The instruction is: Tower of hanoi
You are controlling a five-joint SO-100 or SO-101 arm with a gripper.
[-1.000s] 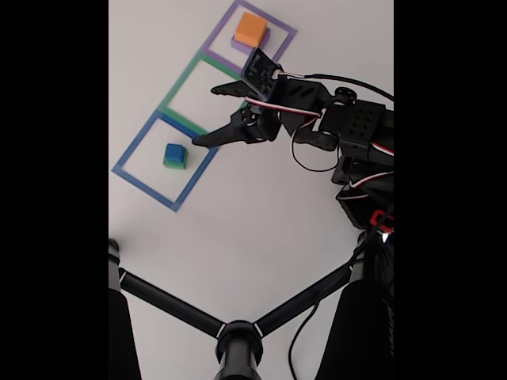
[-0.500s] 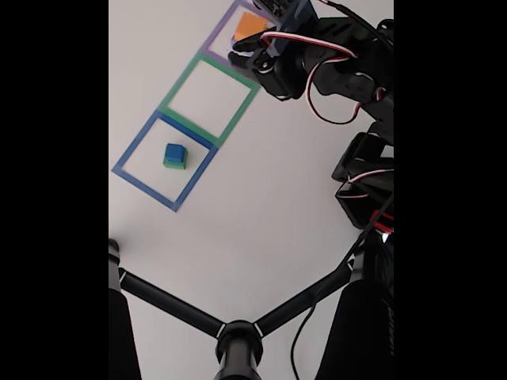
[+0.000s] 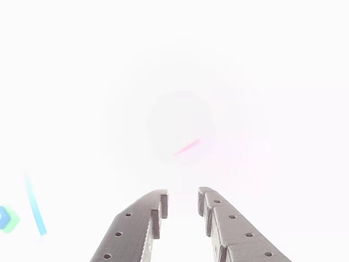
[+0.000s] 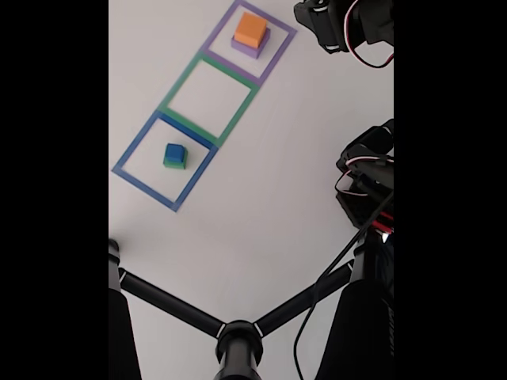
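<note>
Swung up and away from the purple square [image 4: 248,42] — gripper [image 3: 181,201] slightly parted, empty — orange block [image 4: 250,28] untouched.

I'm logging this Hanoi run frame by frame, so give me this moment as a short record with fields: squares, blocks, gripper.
surface: white table
squares: three taped outlines in a diagonal row in the fixed view: purple square, green square, blue square
purple square contents: orange block stacked on purple block
green square contents: nothing
blue square contents: blue block on green block
gripper: jaws slightly apart, holding nothing, seen in the other view
</note>
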